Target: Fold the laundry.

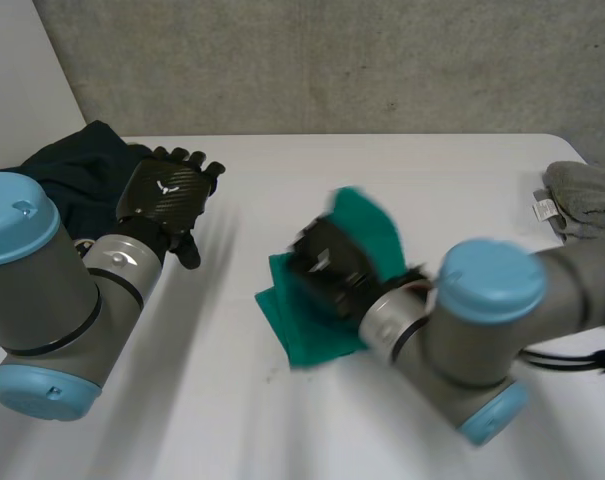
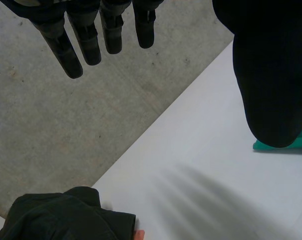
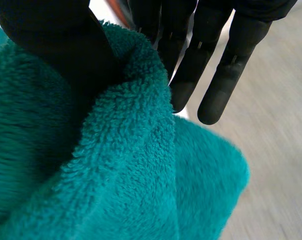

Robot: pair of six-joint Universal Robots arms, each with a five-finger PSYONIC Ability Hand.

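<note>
A teal terry towel (image 1: 310, 338) lies bunched at the middle of the white table (image 1: 402, 165). My right hand (image 1: 327, 265) is on it and lifts one fold up off the table. In the right wrist view the towel (image 3: 116, 175) bulges between the thumb and the fingers (image 3: 215, 70), pinched there. My left hand (image 1: 167, 195) hovers over the table's left side with fingers (image 2: 76, 45) straight and spread, holding nothing. A corner of the teal towel (image 2: 293, 145) peeks out past its thumb.
A dark crumpled garment (image 1: 77, 170) sits at the table's far left corner, just beyond my left hand, and shows below that hand's fingertips (image 2: 61, 217). A grey folded cloth (image 1: 587, 200) with a white tag lies at the right edge. A concrete wall lies beyond the far edge.
</note>
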